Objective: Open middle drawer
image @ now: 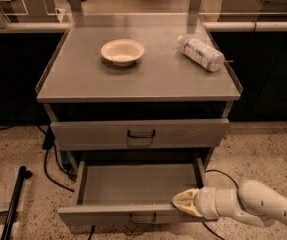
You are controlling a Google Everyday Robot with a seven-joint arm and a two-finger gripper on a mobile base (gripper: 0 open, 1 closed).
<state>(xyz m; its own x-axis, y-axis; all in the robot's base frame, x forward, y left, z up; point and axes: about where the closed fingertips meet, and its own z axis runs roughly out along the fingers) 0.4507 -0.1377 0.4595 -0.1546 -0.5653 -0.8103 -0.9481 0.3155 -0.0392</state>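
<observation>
The middle drawer (133,215) is the pulled-out grey drawer low in the view. Its flat front panel has a small dark loop handle (143,218) at centre, and its inside (138,184) shows bare. My gripper (185,204), on a white arm coming in from the lower right, rests at the top edge of the drawer's front panel, right of the handle. The drawer above (140,133), with its own loop handle, stands nearly closed.
The cabinet top (83,79) carries a pale bowl (122,51) and a plastic bottle (201,53) lying on its side. Dark cables (50,166) run on the speckled floor at the left, beside a black pole (14,204). Black cabinets flank both sides.
</observation>
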